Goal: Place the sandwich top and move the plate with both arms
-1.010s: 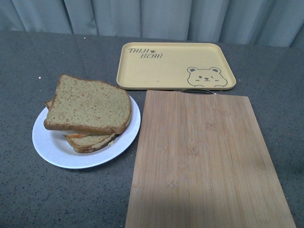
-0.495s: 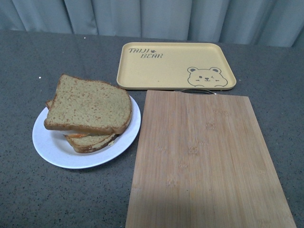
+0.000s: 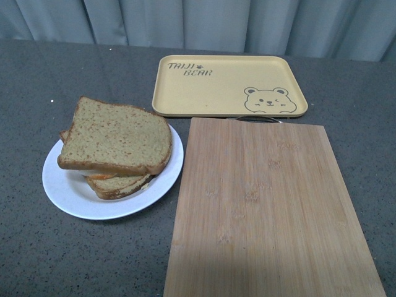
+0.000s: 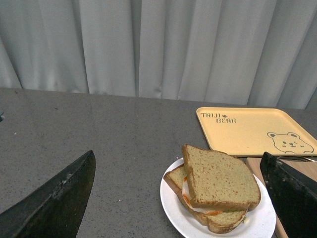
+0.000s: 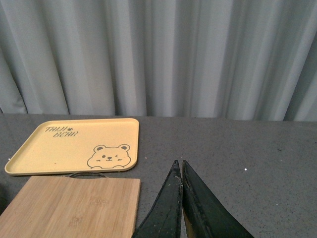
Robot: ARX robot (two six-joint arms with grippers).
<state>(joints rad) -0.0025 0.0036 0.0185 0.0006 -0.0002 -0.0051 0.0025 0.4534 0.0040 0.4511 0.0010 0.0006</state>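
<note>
The sandwich top (image 3: 116, 137), a golden-brown bread slice, lies on the stacked sandwich on the white plate (image 3: 68, 185) at the table's left. It also shows in the left wrist view (image 4: 220, 178) on the plate (image 4: 173, 208). My left gripper (image 4: 181, 198) is open, held back from the plate, its fingers (image 4: 54, 203) wide on either side of the picture. My right gripper (image 5: 179, 171) is shut and empty above the grey table, right of the cutting board. Neither arm shows in the front view.
A bamboo cutting board (image 3: 266, 210) lies right of the plate, touching its rim. A yellow bear-print tray (image 3: 229, 83) sits behind the board, also seen in the right wrist view (image 5: 74, 146). Grey curtains hang at the table's far edge.
</note>
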